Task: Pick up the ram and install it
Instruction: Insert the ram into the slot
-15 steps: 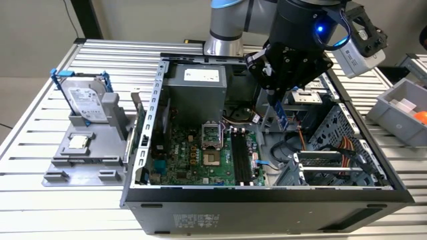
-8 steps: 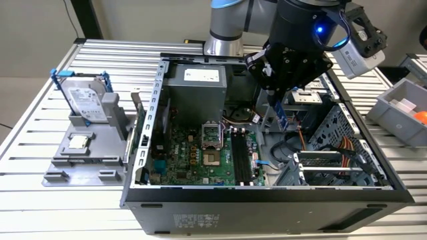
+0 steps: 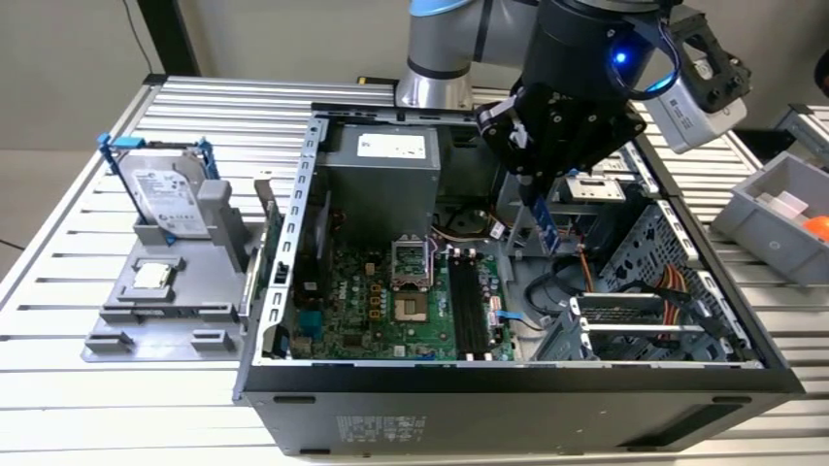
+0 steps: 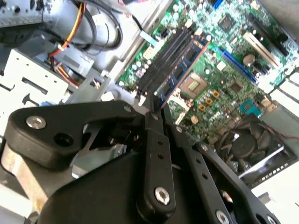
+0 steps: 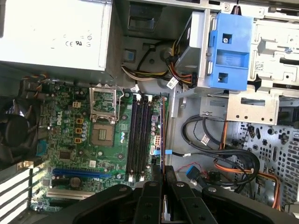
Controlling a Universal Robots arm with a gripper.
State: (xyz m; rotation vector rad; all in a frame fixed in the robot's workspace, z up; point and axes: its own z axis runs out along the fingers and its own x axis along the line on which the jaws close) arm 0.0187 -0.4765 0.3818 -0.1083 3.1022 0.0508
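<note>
My gripper (image 3: 538,189) hangs over the open computer case, shut on the ram (image 3: 549,225), which points down from the fingers as a thin blue strip. In the second wrist view the ram (image 4: 183,69) shows its blue face with black chips, reaching out from the gripper (image 4: 156,112) toward the long black slots (image 4: 163,60). In the first wrist view the ram (image 5: 162,135) is edge-on, parallel to the slots (image 5: 140,135) and just beside the outermost one, above the gripper (image 5: 162,176). The slots (image 3: 469,306) sit on the green motherboard (image 3: 376,311), lower than the ram.
A grey power supply (image 3: 382,170) fills the case's far left corner. A drive cage with orange and black cables (image 3: 647,291) lies at the exterior view's right. A hard drive (image 3: 169,199) stands on a grey fixture outside the case. A grey bin (image 3: 778,209) sits at the far right.
</note>
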